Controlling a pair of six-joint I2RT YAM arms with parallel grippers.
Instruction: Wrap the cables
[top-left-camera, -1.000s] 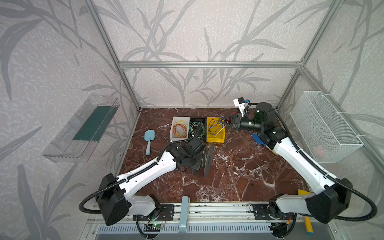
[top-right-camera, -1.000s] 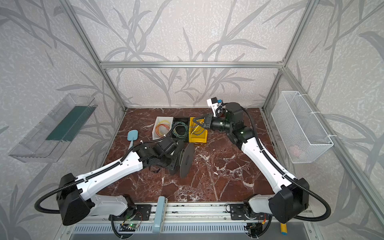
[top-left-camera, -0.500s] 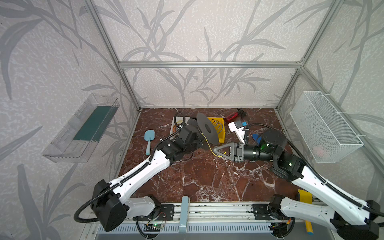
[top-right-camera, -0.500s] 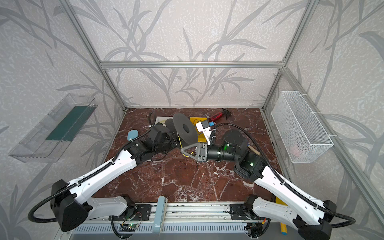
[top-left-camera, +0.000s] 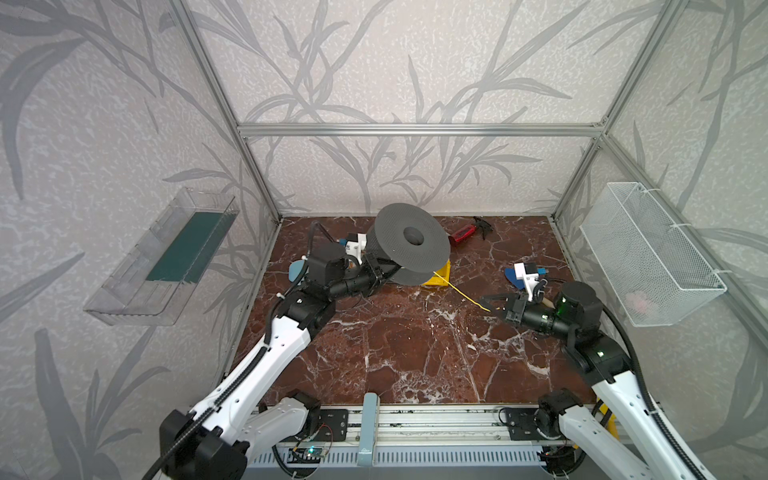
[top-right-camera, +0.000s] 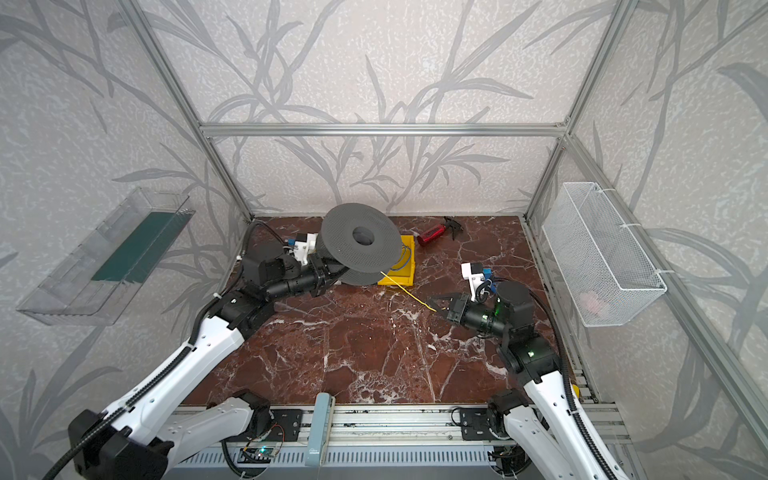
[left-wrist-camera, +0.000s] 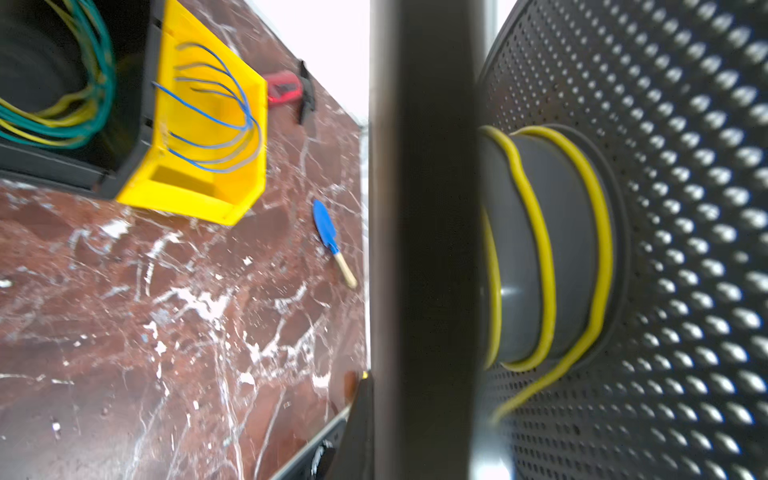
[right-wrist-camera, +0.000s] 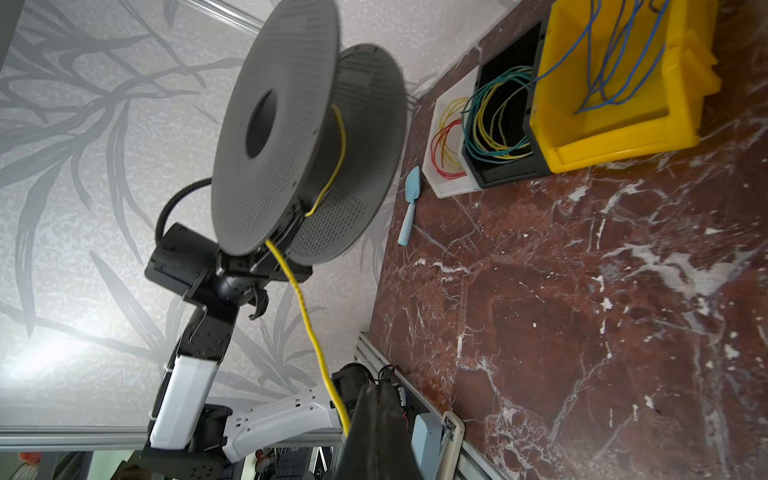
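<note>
Winding is the step in hand, as I read it. Nearest you, the right claw (top-left-camera: 490, 306) is clenched on the free end of the yellow cable (top-left-camera: 461, 293), high over the table (top-left-camera: 415, 353). From there the cable runs in a straight, taut-looking line up and away to the grey perforated spool (top-left-camera: 399, 245). The left claw (top-left-camera: 376, 270) grasps the spool at its rim and holds it clear of the table. The left wrist view shows three turns of cable on the hub (left-wrist-camera: 552, 249), spaced apart rather than packed.

Only a short run is left between claw and spool, so your next move is probably to lay that last stretch round the hub. Hold the tension as you go. The cable looks springy, and slack would likely let the turns loosen.

Counting, near to far:
- two claws, both occupied
- one cable on one spool
- two trowels, a dark blue one (left-wrist-camera: 328, 228) beyond the right wrist and a light blue one (right-wrist-camera: 409, 208) by the left arm
- three bins side by side behind the spool: a white bin (right-wrist-camera: 453, 189) with red and yellow loops, a black bin (right-wrist-camera: 511, 176) with green and yellow loops, and a yellow bin (right-wrist-camera: 623, 153) with blue wire
- one red tool (top-left-camera: 463, 237) with a black head, by the back wall
</note>
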